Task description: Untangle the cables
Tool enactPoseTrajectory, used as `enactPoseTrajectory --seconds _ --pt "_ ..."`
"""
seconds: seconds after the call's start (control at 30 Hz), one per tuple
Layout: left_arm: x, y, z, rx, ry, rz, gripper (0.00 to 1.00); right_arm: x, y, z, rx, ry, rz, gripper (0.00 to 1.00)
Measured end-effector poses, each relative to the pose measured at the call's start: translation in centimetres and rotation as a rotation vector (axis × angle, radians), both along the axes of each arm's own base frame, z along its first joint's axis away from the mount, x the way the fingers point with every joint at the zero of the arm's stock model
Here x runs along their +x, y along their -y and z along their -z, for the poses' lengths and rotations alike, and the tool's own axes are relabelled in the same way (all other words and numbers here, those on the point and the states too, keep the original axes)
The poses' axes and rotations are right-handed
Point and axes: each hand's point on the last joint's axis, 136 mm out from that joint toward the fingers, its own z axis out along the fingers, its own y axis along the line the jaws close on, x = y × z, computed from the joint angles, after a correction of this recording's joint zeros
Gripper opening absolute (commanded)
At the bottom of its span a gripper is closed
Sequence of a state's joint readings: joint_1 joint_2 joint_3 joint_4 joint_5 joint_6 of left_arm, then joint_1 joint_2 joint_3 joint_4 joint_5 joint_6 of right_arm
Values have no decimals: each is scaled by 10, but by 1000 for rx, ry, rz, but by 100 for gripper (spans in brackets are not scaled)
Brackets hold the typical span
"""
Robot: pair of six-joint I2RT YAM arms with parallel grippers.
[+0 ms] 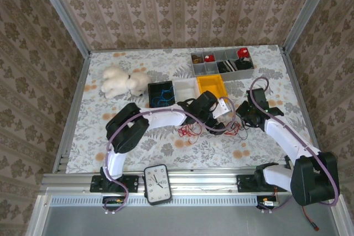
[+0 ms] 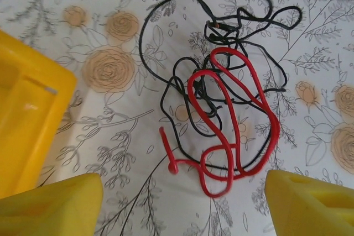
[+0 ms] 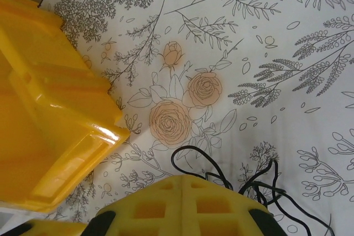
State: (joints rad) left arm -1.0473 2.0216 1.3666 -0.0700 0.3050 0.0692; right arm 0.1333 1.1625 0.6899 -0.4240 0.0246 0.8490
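**Now: left jaws wide over the tangle, right jaws closed**

Through the left wrist camera I see the left gripper (image 2: 182,194) standing wide open with nothing in it. Its two yellow fingertips are well apart above the floral table (image 2: 83,136). Just beyond them lies the knot: the red cable (image 2: 275,130) is looped through the dark cable (image 2: 142,48), and the red one lies flat on the cloth near the yellow bin (image 2: 27,114).

On my right wrist view the right gripper (image 3: 182,205) has its fingers pressed together. Strands of the dark cable curl out from behind the tips. I cannot tell whether any strand is pinched between them.

From overhead, both grippers sit close together near the middle of the table, just in front of the yellow bin. The blue cables (image 1: 162,96) lie apart from the tangle, inside the black bin (image 1: 149,95).
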Motion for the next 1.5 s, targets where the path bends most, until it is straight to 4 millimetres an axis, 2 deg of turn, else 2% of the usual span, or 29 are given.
enactPoseTrajectory --seconds 0.13,0.23,0.33,0.43,0.5,0.57,0.63,0.73,0.8,0.9,1.0,1.1,1.2,1.23,1.27,1.37,1.4,1.43,1.5 --pt "1 13 7 0 -25 30 72 -1 1 -4 -2 13 -9 0" --pt "3 23 13 -3 -41 43 60 -1 1 -7 0 22 -12 0" --pt "1 27 26 12 -71 50 38 -1 0 -10 6 31 -13 0" --pt "-1 26 40 38 -103 49 11 0 1 -13 16 41 -9 0" --pt "-2 24 45 52 -112 44 0 0 1 -15 27 48 -3 0" --pt "1 23 43 48 -95 28 0 0 2 -17 33 55 1 0" --pt "3 13 42 54 -72 -7 0 0 2 -18 38 60 6 0" --pt "6 -28 39 88 -45 -106 0 1 2 -20 49 65 16 0" --pt "11 -69 27 98 -16 -216 0 1 2 -20 53 66 21 0" --pt "29 -127 -6 65 57 -417 0 1 2 -19 53 64 23 0" --pt "45 -175 -38 15 137 -618 0 1 2 -16 48 52 25 0" --pt "46 -202 -48 -3 177 -706 0 1 2 -10 44 34 22 0" --pt "42 -211 -39 20 177 -721 0 2 1 -7 41 23 16 0" --pt "41 -211 -36 29 172 -716 3 2 0 -6 40 20 13 0" --pt "39 -210 -31 41 163 -702 13 3 -2 -6 40 19 7 0" --pt "31 -205 -23 61 140 -647 54 3 -7 -5 41 20 -9 0" --pt "28 -203 -21 67 133 -629 63 4 -9 -5 41 21 -16 0" --pt "27 -202 -20 69 133 -620 69 4 -11 -5 41 22 -22 0" --pt "26 -198 -25 63 144 -606 73 3 -15 -6 42 24 -35 0"
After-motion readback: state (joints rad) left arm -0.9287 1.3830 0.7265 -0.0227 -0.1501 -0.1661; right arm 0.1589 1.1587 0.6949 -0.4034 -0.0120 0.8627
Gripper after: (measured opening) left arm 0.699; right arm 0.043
